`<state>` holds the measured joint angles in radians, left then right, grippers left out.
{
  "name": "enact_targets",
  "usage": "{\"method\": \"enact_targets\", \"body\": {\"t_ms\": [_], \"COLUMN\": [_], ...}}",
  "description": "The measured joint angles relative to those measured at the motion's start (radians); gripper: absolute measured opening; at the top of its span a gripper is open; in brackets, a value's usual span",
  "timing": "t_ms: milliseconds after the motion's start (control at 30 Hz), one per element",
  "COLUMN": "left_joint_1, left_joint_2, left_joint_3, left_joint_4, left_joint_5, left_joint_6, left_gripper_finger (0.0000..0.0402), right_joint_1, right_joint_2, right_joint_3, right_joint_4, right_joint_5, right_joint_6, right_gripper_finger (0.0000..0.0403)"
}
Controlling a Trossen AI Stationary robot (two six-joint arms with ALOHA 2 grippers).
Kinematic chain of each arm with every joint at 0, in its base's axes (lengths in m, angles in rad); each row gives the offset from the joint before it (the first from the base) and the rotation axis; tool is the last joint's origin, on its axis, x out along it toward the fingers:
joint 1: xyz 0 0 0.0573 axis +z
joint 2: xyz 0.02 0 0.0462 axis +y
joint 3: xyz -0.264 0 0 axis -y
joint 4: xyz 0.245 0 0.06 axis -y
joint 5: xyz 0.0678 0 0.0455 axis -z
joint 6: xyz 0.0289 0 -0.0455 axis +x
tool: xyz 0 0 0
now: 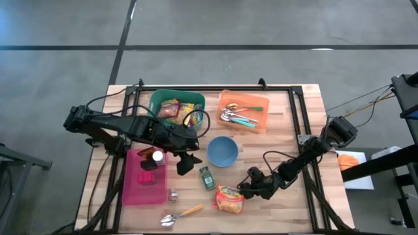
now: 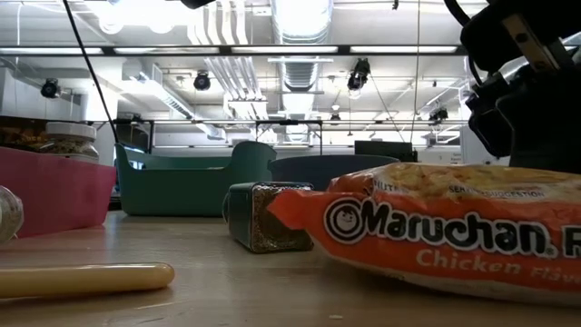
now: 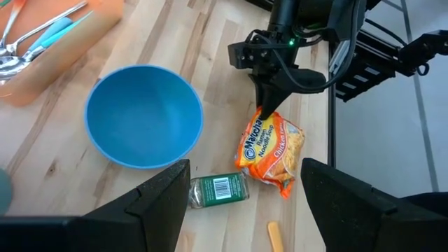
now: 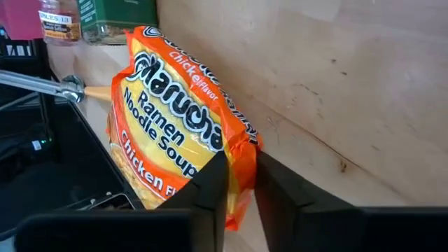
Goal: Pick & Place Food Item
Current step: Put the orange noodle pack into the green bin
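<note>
**Ramen packet pinched at table's near edge**

Your right gripper (image 4: 240, 183) clamps narrow on one edge of the orange plastic Maruchan chicken ramen packet (image 1: 230, 198), lying flat on the wooden table (image 1: 287, 124). Beyond it: green glass spice jar (image 1: 207, 177), blue round bowl (image 1: 223, 151). Your left gripper (image 3: 241, 203) hovers there, jaws wide, empty.

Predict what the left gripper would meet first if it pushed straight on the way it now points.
Probably the orange Maruchan ramen packet lying on the wooden table, beyond the open left gripper; the green spice jar lies slightly to the side. Depth is uncertain, so it might reach bare tabletop first.
</note>
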<state>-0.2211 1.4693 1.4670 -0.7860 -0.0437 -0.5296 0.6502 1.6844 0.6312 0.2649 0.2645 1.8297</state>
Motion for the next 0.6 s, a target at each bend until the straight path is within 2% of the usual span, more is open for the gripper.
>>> {"method": "enact_targets", "body": {"t_ms": [233, 600], "left_joint_1": [0.000, 0.000], "left_joint_2": [0.000, 0.000], "left_joint_3": [0.000, 0.000], "left_joint_4": [0.000, 0.000], "left_joint_5": [0.003, 0.011], "left_joint_6": [-0.005, -0.021], "left_gripper_finger": [0.0276, 0.0276], "right_joint_1": [0.000, 0.000], "right_joint_2": [-0.002, -0.068], "right_joint_3": [0.000, 0.001], "right_joint_4": [0.001, 0.007], "right_joint_5": [0.000, 0.000], "right_joint_6": [-0.044, -0.174], "right_gripper_finger": [0.0015, 0.0010]}}
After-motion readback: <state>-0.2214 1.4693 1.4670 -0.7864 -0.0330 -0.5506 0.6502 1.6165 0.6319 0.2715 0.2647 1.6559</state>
